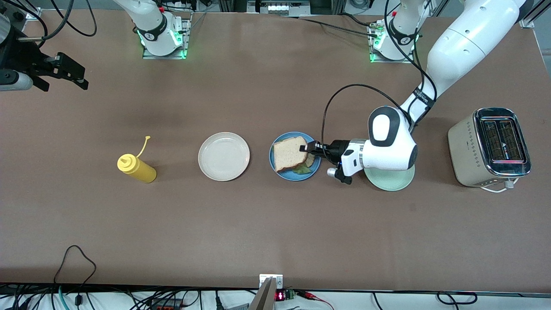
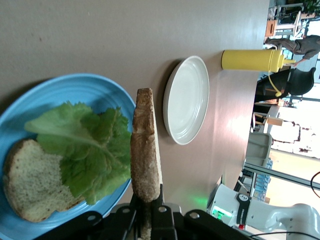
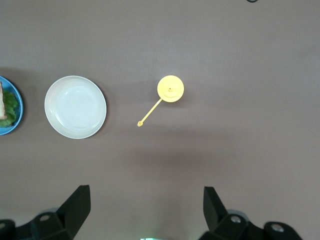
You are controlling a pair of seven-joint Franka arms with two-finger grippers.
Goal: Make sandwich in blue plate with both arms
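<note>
My left gripper [image 1: 306, 148] clamps the top bread slice [image 1: 289, 153] over the blue plate [image 1: 274, 160] mid-bench; lettuce [image 2: 85, 147] and the bottom slice [image 2: 30, 182] lie in it. The beige-white plate [image 1: 223, 156] holds nothing. My right gripper [image 3: 145, 210] waits wide open over the bench's edge

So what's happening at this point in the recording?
A sandwich is being put together on the blue plate. The left gripper is shut on the top bread slice, holding it by its edge over the lettuce leaf, which lies on the bottom bread slice. The right gripper waits open, high over the right arm's end of the table, above the yellow squeeze bottle.
</note>
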